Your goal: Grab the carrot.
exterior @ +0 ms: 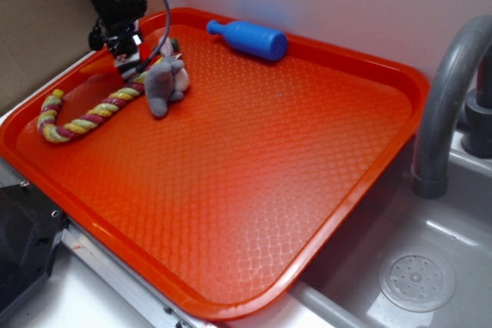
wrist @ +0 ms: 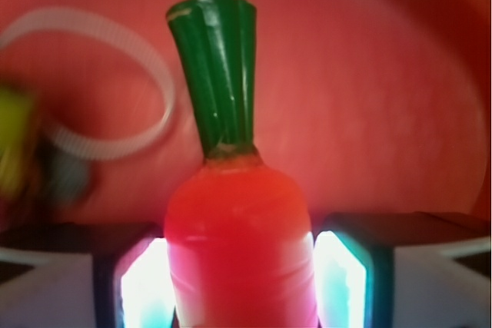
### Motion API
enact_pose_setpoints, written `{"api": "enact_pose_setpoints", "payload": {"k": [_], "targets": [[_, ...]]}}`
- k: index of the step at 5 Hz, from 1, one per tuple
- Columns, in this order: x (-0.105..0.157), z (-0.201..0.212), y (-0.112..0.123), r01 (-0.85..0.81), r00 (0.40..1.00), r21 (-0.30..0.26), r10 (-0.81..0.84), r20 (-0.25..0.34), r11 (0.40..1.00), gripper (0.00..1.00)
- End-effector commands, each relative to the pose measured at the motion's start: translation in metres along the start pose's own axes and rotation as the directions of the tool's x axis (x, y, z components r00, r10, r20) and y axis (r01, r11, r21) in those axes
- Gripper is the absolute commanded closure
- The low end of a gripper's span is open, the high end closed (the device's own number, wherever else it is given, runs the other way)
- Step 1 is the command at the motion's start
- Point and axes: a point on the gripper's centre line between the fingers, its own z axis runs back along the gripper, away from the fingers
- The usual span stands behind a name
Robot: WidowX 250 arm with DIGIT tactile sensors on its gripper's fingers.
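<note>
In the wrist view the orange carrot, with its dark green stem pointing away, fills the gap between my gripper's two pads. The left pad and the right pad lie against its sides. In the exterior view the gripper is low over the far left corner of the orange tray, next to the grey plush bunny. The carrot is hard to make out there against the tray.
A yellow-red-green braided rope curves along the tray's left side under the gripper. A blue bottle lies at the tray's far edge. A grey faucet and sink are to the right. A white loop lies on the tray.
</note>
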Motion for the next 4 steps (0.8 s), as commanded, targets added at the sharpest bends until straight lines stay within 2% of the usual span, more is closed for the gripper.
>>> {"api": "enact_pose_setpoints", "payload": {"k": [1, 2, 3, 4], "targets": [[-0.013, 0.111, -0.009, -0.367, 0.905, 0.262, 0.408, -0.121, 0.893, 1.00], [-0.016, 0.152, -0.030, -0.546, 0.799, 0.237, 0.584, -0.142, 0.804, 1.00], [-0.016, 0.189, -0.050, -0.690, 0.704, 0.101, 0.697, -0.134, 0.716, 1.00], [-0.003, 0.216, -0.068, -0.694, 0.716, 0.015, 0.692, -0.089, 0.720, 1.00]]}}
